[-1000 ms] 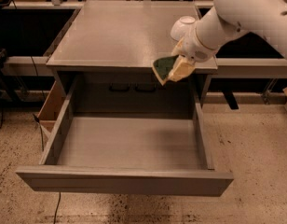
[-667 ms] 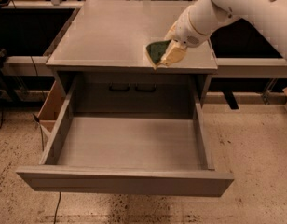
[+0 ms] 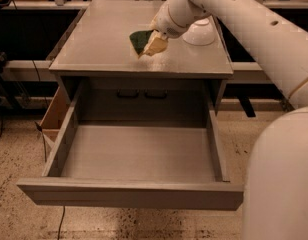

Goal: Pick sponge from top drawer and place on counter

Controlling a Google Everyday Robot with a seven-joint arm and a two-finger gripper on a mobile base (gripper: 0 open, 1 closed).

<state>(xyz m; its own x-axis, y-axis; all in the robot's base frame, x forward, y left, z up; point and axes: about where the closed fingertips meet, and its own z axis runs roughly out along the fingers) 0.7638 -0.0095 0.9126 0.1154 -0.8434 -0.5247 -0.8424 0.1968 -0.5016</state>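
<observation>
The sponge [image 3: 144, 42], dark green on top with a pale yellow base, is held tilted just above the counter [image 3: 104, 44]. My gripper [image 3: 156, 38] is shut on the sponge, over the middle right of the counter, with the white arm reaching in from the upper right. The top drawer [image 3: 134, 156] is pulled fully open below and its inside is bare grey.
A white bowl [image 3: 199, 33] sits upside down on the counter's back right, just beyond the arm. My white base [image 3: 281, 179] fills the lower right. A wooden panel [image 3: 54, 115] leans at the cabinet's left. Speckled floor lies around.
The gripper has carried the sponge back from the counter's front right edge and leftward over the counter. The drawer has stayed open.
</observation>
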